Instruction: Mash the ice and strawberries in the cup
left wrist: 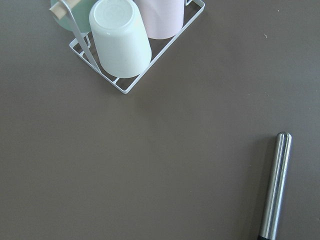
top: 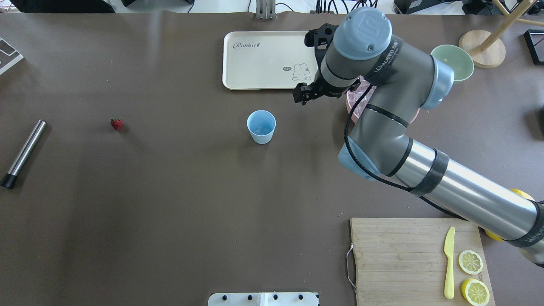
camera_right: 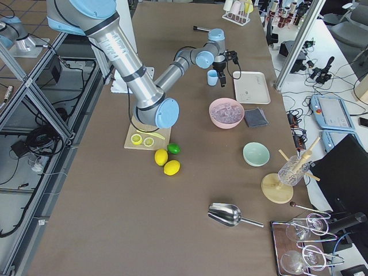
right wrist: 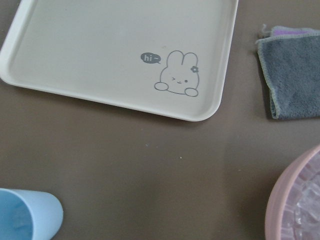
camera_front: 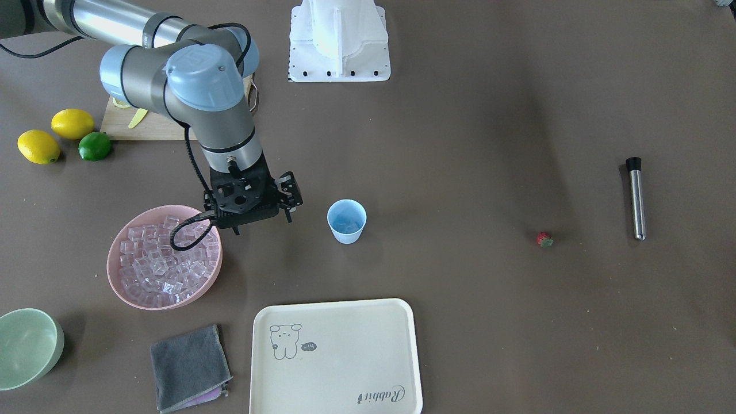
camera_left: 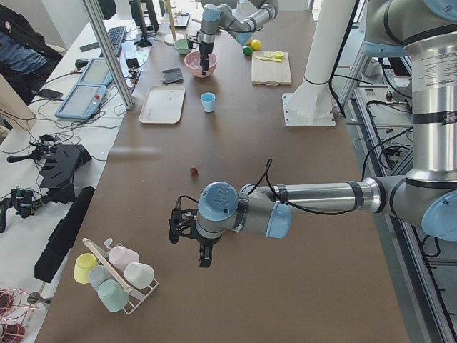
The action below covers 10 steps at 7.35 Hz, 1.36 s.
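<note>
The light-blue cup (camera_front: 347,221) stands upright mid-table, with pale glints inside that may be ice. Ice (camera_front: 167,261) fills the pink bowl (camera_front: 110,265) to the cup's side. My right gripper (camera_front: 289,215) hangs between that bowl and the cup (top: 261,126), above the table; its fingers stand wide open and hold nothing. The strawberry (camera_front: 544,240) lies alone on the far side of the cup. My left gripper (camera_left: 187,229) shows only in the exterior left view, and it is open. It hovers near a steel muddler (left wrist: 274,185).
A cream tray (camera_front: 336,356), a grey cloth (camera_front: 190,368) and a pale green bowl (camera_front: 29,345) lie beyond the cup. Lemons (camera_front: 72,123), a lime (camera_front: 95,146) and a cutting board (top: 399,255) sit on the right arm's side. A rack of cups (left wrist: 120,45) is by the left gripper.
</note>
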Available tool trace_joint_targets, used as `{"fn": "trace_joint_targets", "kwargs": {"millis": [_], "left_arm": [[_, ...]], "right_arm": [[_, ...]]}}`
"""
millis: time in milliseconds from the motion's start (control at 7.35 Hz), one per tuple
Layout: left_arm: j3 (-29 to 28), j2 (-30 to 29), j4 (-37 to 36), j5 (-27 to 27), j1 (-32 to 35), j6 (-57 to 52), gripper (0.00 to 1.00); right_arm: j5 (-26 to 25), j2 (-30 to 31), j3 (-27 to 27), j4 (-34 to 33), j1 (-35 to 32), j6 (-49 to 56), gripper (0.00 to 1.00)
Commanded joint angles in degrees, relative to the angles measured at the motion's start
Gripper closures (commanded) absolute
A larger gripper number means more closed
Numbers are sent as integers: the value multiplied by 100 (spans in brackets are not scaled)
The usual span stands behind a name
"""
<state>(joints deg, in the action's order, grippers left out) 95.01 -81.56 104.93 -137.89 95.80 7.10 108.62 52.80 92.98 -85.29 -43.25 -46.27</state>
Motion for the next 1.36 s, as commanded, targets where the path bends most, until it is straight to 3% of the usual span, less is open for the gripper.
{"fn": "trace_joint_targets", "kwargs": {"millis": [0,136,816,952,1089,1225], "left_arm": [[0,61,1,-1,0,-7,2],[-44,96,132,-1,0,1,2],[0,105,212,-1,9,10,2],[0,105,212,-1,9,10,2],[8,105,221,-1,9,10,2],[52,140,221,-9,18,10,2]], "right_arm": [[-16,852,464,21,-218,592,6],[-17,1098,501,29,-210,601,14],[-341,1277,537,3,-8,786,21],[-472,1268,467,21,62,786,27],[-482,1268,458,21,54,786,40],[-465,1277,440,21,2,847,42]]}}
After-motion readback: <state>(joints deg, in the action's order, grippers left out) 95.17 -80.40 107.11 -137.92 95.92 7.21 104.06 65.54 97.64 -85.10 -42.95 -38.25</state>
